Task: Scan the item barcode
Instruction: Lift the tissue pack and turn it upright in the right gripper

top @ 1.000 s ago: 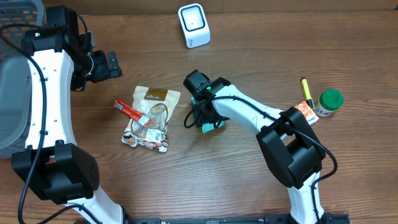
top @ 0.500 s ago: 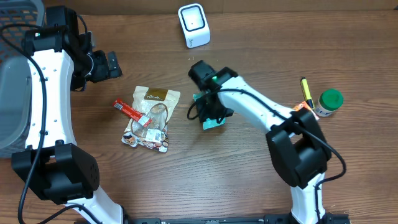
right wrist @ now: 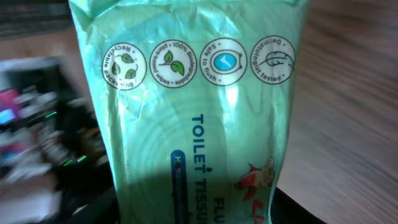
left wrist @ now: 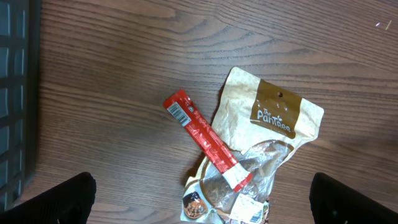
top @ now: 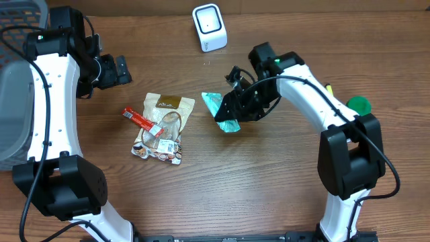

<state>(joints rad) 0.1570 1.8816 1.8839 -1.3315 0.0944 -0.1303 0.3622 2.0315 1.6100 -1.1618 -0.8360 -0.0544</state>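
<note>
A green toilet-tissue pack (top: pixel 216 109) hangs above the table's middle, with my right gripper (top: pixel 239 106) shut on its right end. The right wrist view is filled by the pack (right wrist: pixel 199 93), printed face toward the camera; the right gripper (right wrist: pixel 199 208) has dark fingers on both sides of its lower end. No barcode shows on that face. A white scanner (top: pixel 209 27) stands at the back centre. My left gripper (top: pixel 121 68) is open at the left, with its view looking down past the open left gripper (left wrist: pixel 202 202) onto a brown pouch (left wrist: pixel 268 134) and a red stick pack (left wrist: pixel 205 142).
The brown pouch (top: pixel 163 126) and the red stick pack (top: pixel 142 121) lie left of centre. A green-lidded jar (top: pixel 357 106) and a yellow marker (top: pixel 328 89) sit at the right, partly behind my right arm. A grey bin (top: pixel 12 101) stands at the left edge.
My right gripper has lifted the green pack off the table and tilted, turning the pack. The left arm has not moved.
</note>
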